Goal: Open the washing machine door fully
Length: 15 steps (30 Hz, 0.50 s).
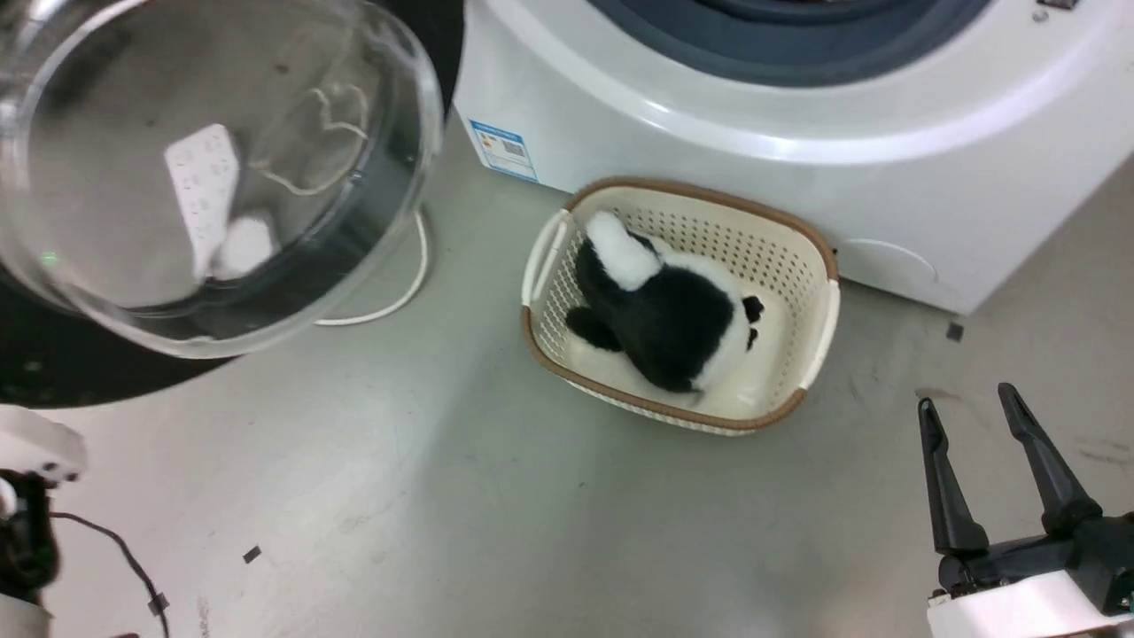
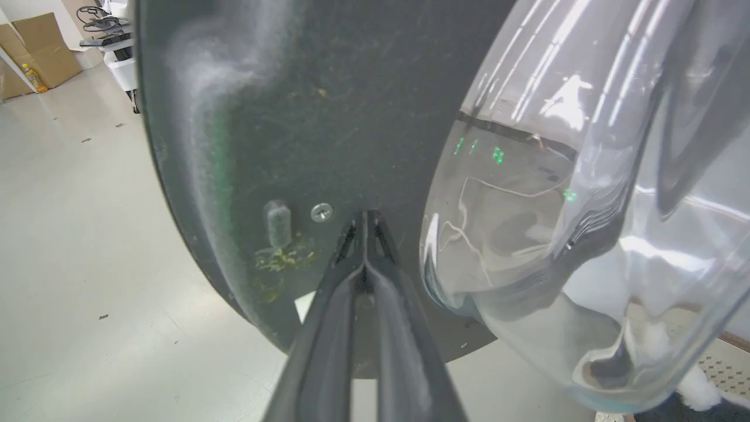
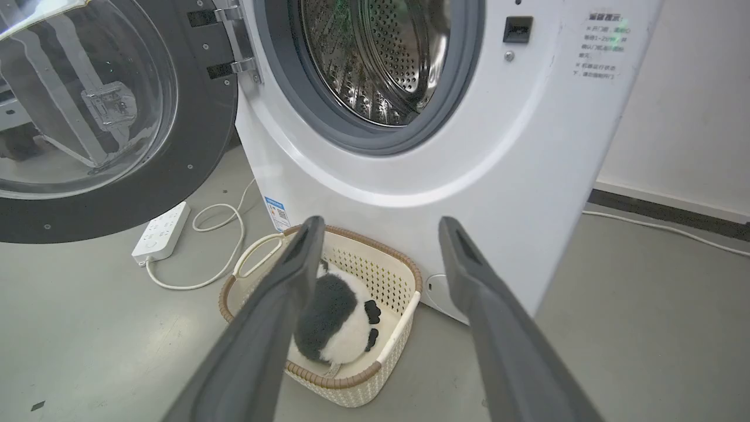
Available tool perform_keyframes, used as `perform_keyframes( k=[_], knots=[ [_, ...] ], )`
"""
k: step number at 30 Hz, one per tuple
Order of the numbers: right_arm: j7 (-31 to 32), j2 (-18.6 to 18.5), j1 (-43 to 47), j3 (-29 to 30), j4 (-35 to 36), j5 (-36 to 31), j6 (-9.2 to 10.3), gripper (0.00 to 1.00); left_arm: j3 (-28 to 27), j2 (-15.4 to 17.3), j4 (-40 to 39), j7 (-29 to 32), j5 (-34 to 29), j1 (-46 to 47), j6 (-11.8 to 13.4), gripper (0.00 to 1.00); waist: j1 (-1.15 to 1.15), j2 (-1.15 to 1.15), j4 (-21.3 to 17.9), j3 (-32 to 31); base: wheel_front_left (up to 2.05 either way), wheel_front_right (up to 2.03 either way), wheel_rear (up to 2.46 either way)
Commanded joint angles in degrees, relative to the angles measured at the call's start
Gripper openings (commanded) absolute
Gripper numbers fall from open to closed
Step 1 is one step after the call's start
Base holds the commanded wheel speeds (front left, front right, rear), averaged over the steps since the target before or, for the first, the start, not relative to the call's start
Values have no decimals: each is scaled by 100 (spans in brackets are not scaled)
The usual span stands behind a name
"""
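We saw the door (image 3: 88,117) standing wide open at the upper left of the right wrist view, hinged to the washer (image 3: 498,146) and clear of the bare steel drum (image 3: 375,58). In the left wrist view, the left tool (image 2: 364,223) had its fingers pressed together, gripping nothing we could see. Its tips were at the door's black rim, mid-frame; we could not tell whether they touched it. At the lower right of the head view, the right tool (image 1: 966,396) was spread apart and empty above the floor (image 1: 443,496). A basket (image 1: 709,190) holding a plush toy (image 1: 664,310) sat just before the washer, with a power strip (image 3: 161,231) under the door.
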State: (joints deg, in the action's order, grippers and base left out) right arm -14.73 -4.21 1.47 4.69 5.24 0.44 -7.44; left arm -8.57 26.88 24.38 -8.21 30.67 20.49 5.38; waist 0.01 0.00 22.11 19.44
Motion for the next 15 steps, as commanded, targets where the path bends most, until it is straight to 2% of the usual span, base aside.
perform_keyframes(
  k=[1, 5, 9, 12, 15],
  knots=[
    [-12, -51, -103, 7, 32, -21, -5, 100, -55, 96, 213, -97, 39, 183, -45, 0, -1, 0, -77, 70, 0, 0, 0],
    [-14, -47, -137, 46, 31, -15, -5, 100, -81, 208, 658, -337, 28, 402, -169, 0, -1, 0, -130, 63, 0, 0, 0],
    [-17, -27, -136, 75, -14, -5, -5, 100, -60, 164, 812, -576, -85, 444, -250, 0, -1, 0, -173, -80, 0, 0, 0],
    [-21, 7, -130, 130, -41, -3, -5, 100, -100, -3, 556, -660, -191, 372, -289, 0, -1, 0, -210, -260, 0, 0, 0],
    [-24, 54, -128, 266, -53, 2, -5, 100, -241, -285, -242, -674, -506, 116, -269, 0, -1, 0, -296, -491, 0, 0, 0]
  ],
)
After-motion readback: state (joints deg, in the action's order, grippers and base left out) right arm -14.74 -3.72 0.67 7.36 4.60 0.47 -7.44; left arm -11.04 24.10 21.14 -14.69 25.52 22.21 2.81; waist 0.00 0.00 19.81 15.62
